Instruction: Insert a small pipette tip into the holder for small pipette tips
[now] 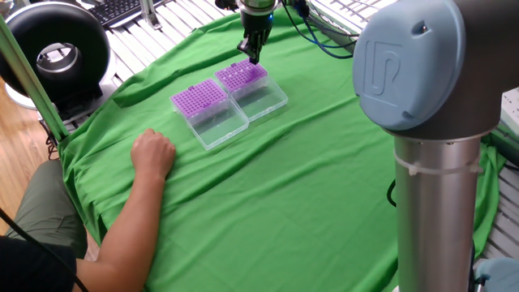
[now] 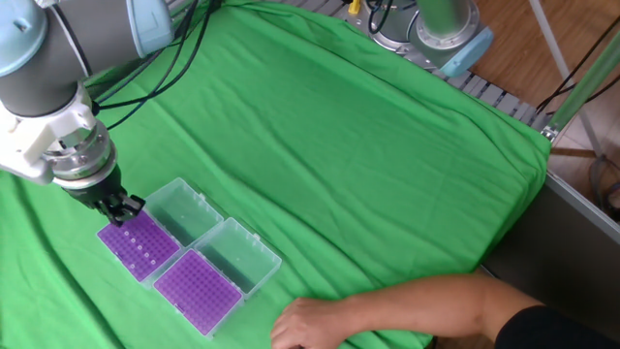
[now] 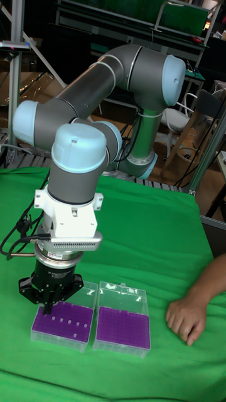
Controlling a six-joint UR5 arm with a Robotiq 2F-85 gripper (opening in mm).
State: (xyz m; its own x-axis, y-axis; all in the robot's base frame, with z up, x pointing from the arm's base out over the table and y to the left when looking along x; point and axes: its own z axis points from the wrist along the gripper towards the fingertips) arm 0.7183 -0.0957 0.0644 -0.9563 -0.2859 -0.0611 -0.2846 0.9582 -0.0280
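The gripper hung with fingers drawn together; whether they pinched a tip could not be told. Directly beneath sat the sparsely filled purple rack, with the empty rack beside it.

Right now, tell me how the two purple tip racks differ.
The rack under the gripper shows scattered pale spots on its purple top; the other rack looks evenly purple. The second lies nearer the person's hand. Both have open clear lids.

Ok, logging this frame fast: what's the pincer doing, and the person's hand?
Pincer: fingers close together above the purple tip rack; any held tip cannot be told.
Person's hand: resting on the green cloth, holding nothing.
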